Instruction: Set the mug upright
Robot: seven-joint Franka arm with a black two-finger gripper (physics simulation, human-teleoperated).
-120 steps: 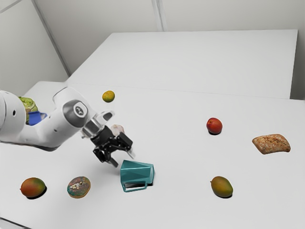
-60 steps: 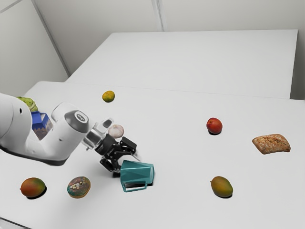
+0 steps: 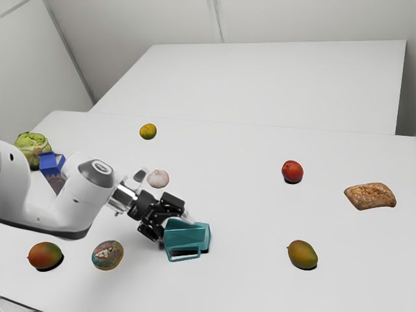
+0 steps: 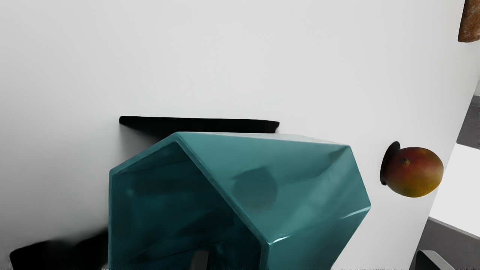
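Near garlic, the claw stands spread at the tipped mug, mango well apart.

Smooth, flat white table; beyond it, a second flat white surface. Rear wall plain, pale grey, bearing a narrow vertical grey strip. Pale grey side wall at the exterior view's left. Lighting diffuse.

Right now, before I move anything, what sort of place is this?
Probably a simulated robot workspace: plain grey walls, a white table, and a robot arm beside a teal mug lying on its side.
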